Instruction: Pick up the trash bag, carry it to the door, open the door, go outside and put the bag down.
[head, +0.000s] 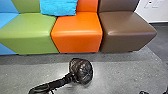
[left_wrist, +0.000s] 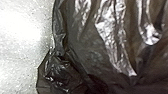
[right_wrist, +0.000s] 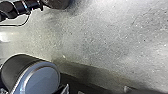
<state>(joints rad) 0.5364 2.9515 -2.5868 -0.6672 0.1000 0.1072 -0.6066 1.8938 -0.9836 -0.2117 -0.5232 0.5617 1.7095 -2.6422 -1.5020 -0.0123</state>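
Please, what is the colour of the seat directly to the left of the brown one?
Orange; it shows best in the head view.

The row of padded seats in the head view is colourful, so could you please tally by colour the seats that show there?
Blue seat, cut off at the picture's left edge: 1
Green seat: 1
Orange seat: 1
Brown seat: 1
Total: 4

Green, orange and brown padded seats (head: 77, 32) line the speckled grey floor (head: 120, 75) beside a white wall (head: 155, 12).
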